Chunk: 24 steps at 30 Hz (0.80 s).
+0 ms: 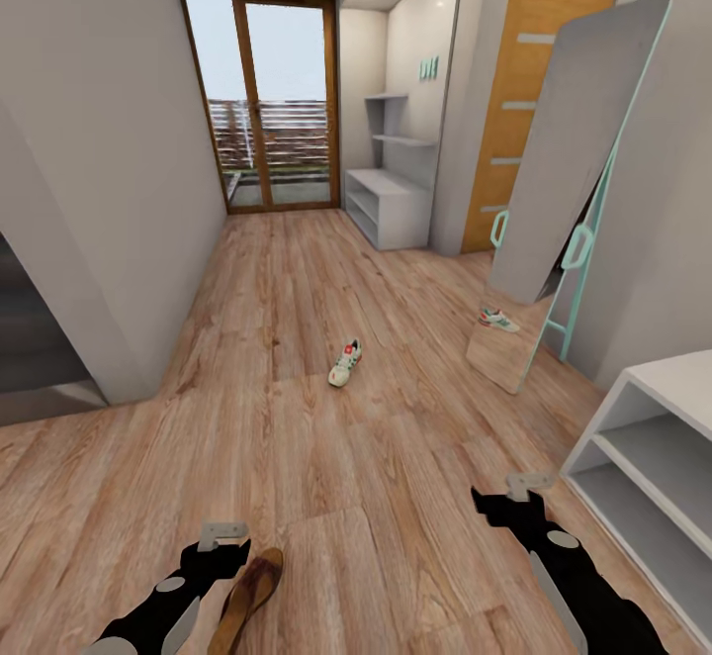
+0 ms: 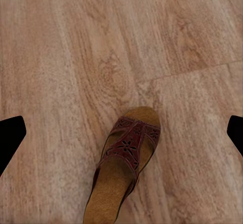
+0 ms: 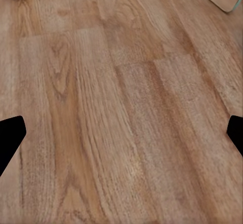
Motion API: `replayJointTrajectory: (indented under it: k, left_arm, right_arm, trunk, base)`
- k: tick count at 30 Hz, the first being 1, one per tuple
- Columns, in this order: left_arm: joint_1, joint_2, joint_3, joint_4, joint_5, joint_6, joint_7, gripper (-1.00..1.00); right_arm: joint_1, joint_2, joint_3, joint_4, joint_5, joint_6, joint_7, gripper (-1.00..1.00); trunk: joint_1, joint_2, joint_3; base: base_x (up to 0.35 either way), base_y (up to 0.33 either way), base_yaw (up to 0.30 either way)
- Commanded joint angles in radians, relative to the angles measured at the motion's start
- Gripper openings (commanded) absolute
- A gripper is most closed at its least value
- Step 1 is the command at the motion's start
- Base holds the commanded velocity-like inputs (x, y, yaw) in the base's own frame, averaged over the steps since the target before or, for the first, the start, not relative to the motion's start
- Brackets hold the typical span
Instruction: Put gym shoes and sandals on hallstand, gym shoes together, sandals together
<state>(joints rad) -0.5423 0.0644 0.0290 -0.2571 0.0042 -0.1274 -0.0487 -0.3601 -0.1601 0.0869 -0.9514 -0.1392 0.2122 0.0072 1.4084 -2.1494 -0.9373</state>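
- Black forearms with pale grey oval patches, light grey panels along the sides.
- Grey angular bracket atop each wrist.
- Black pointed pincer fingertips (image 2: 11,135).

Corridor floor (image 1: 297,418): was light brown wood plank, with grain and knots.
Gym shoe (image 1: 345,362): was white, with green stripe and red-orange heel patch.
Sandal (image 2: 124,165): was dark brown, with floral cut-out strap and tan insole.
Hallstand (image 1: 391,205): was pale grey-white.
Mirror (image 1: 564,190), beside the hallstand: had a mint-green frame.

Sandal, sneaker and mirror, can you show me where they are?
Sandal (image 2: 129,150), left wrist view, on its patterned strap.
Sneaker (image 1: 345,362), head view, on its white upper.
Mirror (image 1: 578,131), head view, on its grey glass.
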Motion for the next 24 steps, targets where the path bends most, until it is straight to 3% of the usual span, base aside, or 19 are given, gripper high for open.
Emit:
replayJointTrajectory:
  k: [1, 24]
  left_arm:
    - [-0.001, 0.000, 0.003, 0.001, 0.000, -0.003, -0.005, 1.00]
    - [-0.001, 0.001, 0.003, 0.001, 0.000, -0.003, -0.005, 1.00]
  right_arm:
    - [0.000, -0.001, 0.002, -0.001, -0.010, 0.004, -0.001, 1.00]
    - [0.000, -0.004, 0.002, -0.006, -0.011, 0.006, 0.001, 1.00]
  trunk:
    - [0.004, -0.008, -0.004]
    - [0.092, -0.169, -0.076]
  base:
    - [0.000, 0.000, 0.000]
    - [0.000, 0.000, 0.000]
